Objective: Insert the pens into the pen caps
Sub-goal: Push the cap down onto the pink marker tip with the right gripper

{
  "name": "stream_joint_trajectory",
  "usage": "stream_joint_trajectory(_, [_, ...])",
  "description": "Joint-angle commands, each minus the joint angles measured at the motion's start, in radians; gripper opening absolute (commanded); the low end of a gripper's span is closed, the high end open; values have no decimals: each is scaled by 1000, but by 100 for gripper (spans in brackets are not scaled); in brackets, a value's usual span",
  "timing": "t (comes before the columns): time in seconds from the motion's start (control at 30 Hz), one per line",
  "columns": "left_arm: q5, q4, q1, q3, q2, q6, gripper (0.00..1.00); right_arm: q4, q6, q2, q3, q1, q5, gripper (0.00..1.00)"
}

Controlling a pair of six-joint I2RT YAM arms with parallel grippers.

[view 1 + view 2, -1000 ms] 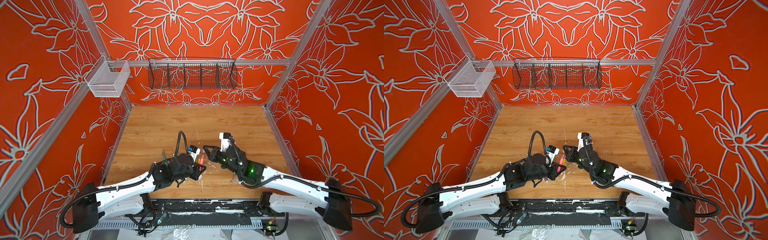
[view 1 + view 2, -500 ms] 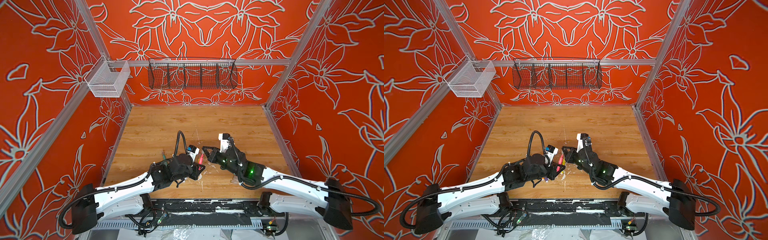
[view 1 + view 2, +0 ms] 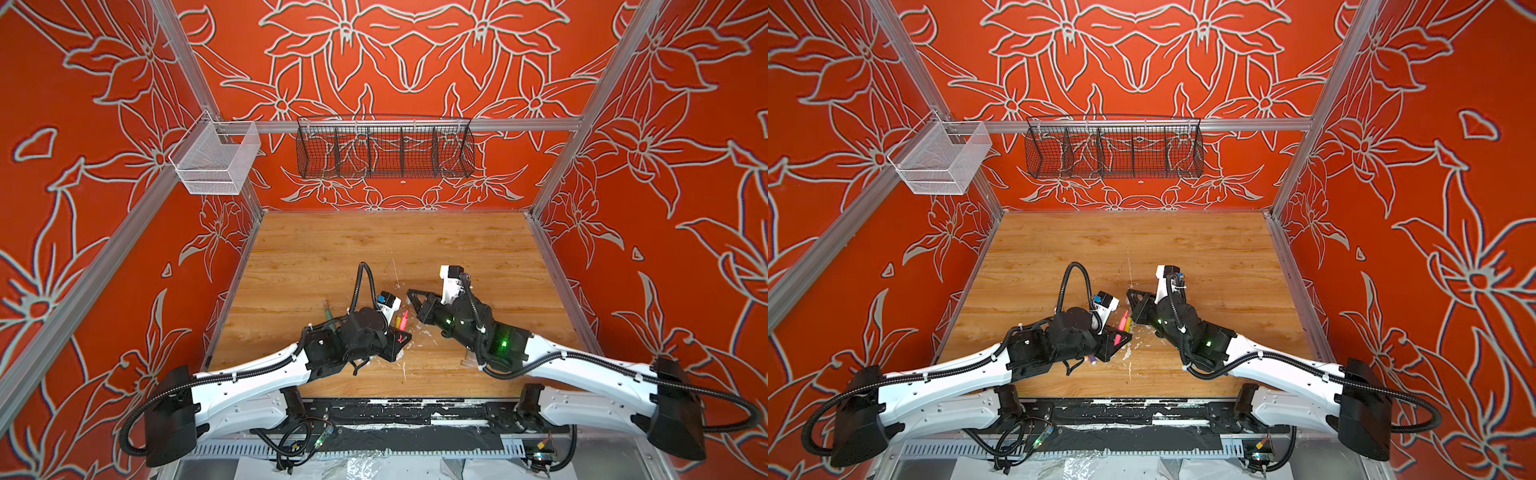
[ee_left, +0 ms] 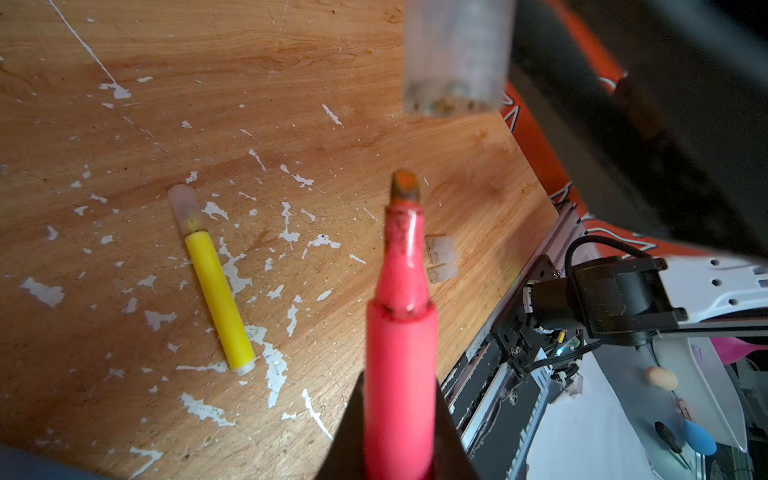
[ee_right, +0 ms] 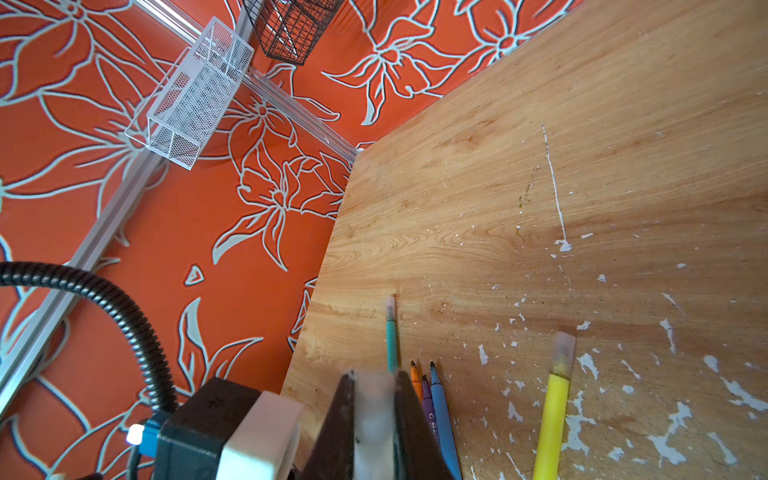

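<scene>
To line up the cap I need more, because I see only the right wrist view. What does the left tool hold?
Observer: The left tool is shut on the pink-red pen, bare tip pointing toward the clear cap in the right tool.
Operator: Is the tip inside the cap?
Observer: No, a gap shows between tip and cap mouth.
Operator: Are there spare caps?
Observer: Two loose caps lie side by side on the table near its front edge.
</scene>
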Motion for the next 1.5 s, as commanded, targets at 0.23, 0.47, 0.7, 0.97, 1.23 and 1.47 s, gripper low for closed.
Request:
stream_joint_trajectory(0.23, [-22,13,-5,33,-14,14,0,-4,15,28,6,3,-8,0])
stream_joint_trajectory(0.47, [-37,8,-5,36,-13,15,0,-4,24,26,-11,3,-18,0])
stream_joint_trajectory(0.7, [-62,-3,-5,46,-17,19,0,8,40,19,-34,5,-40,0])
stream_joint_trajectory(0.97, [-94,27,-2,60,-12,37,0,69,74,30,-53,47,-87,0])
stream_joint_trajectory(1.23, [-3,80,82,68,-14,25,0,100,91,60,-61,107,-78,0])
stream_joint_trajectory(1.47, [0,76,90,55,-79,40,0,85,58,25,-79,106,-53,21])
